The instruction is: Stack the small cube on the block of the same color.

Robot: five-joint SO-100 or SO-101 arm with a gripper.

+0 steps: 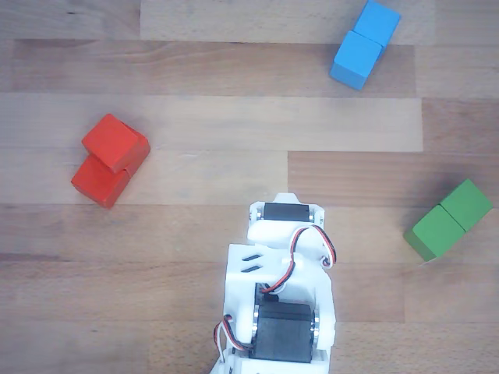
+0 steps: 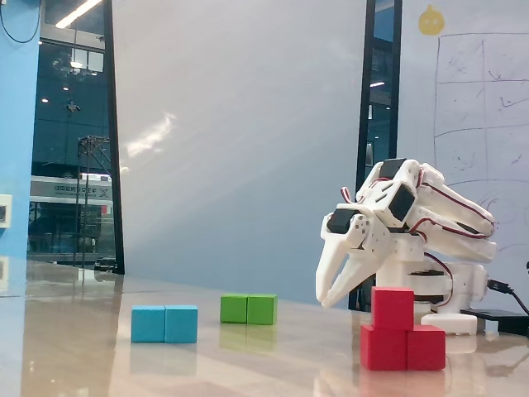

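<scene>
Cube: the small cube (image 2: 393,308) sits on top of the red block (image 2: 403,347), toward its left half in the fixed view; in the other view the small cube (image 1: 115,142) covers the far end of the block (image 1: 98,181) and looks slightly turned against it.
Handling: I judge it a light, stiff painted piece, probably wood, with matte faces that should not slip much; nothing fragile about it.
Hold: if I had to reseat it, I would take two opposite side faces, low enough to stay square, without nudging the block beneath.
Gripper: the gripper (image 2: 328,298) hangs just left of the stack in the fixed view, fingers pointing down and closed together, holding nothing and clear of the cube.
Doubt: from the other view the fingertips are hidden under the arm, so I read the gap from the fixed view alone, and it is closed.
Neighbours: the blue block (image 1: 364,43) lies far right in the other view, the green block (image 1: 448,219) near right; both well apart from the red pair.
Obstructions: nothing stands between gripper and stack on the wooden table (image 1: 195,234); the only risk I see is a finger clipping the cube's side.
</scene>
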